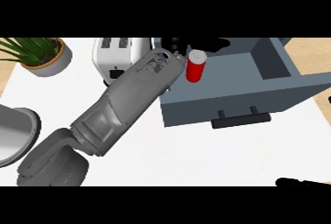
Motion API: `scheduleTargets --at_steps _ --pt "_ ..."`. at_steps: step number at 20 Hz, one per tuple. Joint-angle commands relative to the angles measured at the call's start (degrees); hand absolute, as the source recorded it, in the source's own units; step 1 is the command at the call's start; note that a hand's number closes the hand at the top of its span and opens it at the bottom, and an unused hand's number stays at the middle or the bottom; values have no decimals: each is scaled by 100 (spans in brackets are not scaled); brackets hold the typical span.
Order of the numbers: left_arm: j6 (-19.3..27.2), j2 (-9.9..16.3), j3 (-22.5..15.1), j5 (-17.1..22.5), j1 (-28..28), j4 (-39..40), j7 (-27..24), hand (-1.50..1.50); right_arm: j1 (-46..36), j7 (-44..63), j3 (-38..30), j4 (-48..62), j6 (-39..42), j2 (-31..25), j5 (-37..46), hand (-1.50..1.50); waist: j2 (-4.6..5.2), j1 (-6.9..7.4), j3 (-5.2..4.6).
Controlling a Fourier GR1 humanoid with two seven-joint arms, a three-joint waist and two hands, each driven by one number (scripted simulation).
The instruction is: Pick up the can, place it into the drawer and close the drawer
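Can (195, 66), red, is held upright by the left hand (173, 44) over the open drawer (271, 65); fingers curled round it. Right hand (298, 182) is barely seen at the lower edge, state unclear.

The white counter (194, 153) carries a potted plant (39, 52), a toaster (119, 54), a grey drawer (258, 83) and a metal pot (13, 133).

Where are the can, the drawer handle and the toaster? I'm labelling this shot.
can (195, 66): head view, on its red side wall, below the white top.
drawer handle (241, 120): head view, on the middle of the black bar.
toaster (117, 52): head view, on its white top beside the slots.
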Motion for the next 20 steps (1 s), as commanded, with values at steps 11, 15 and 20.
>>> scheduleTargets --at_steps 11,15,20 --pt "291 0 75 597 45 -291 -471 -150 -232 -504 656 -174 -49 -677 2169 -150 -65 272 -5" --pt "337 0 -10 595 -162 -334 -340 -150 -497 -566 1337 253 -317 -740 3439 -150 -73 430 -7" --pt "269 0 10 627 -143 -406 -123 -150 -843 -690 1704 1131 -649 -874 4490 -150 -112 592 -6"
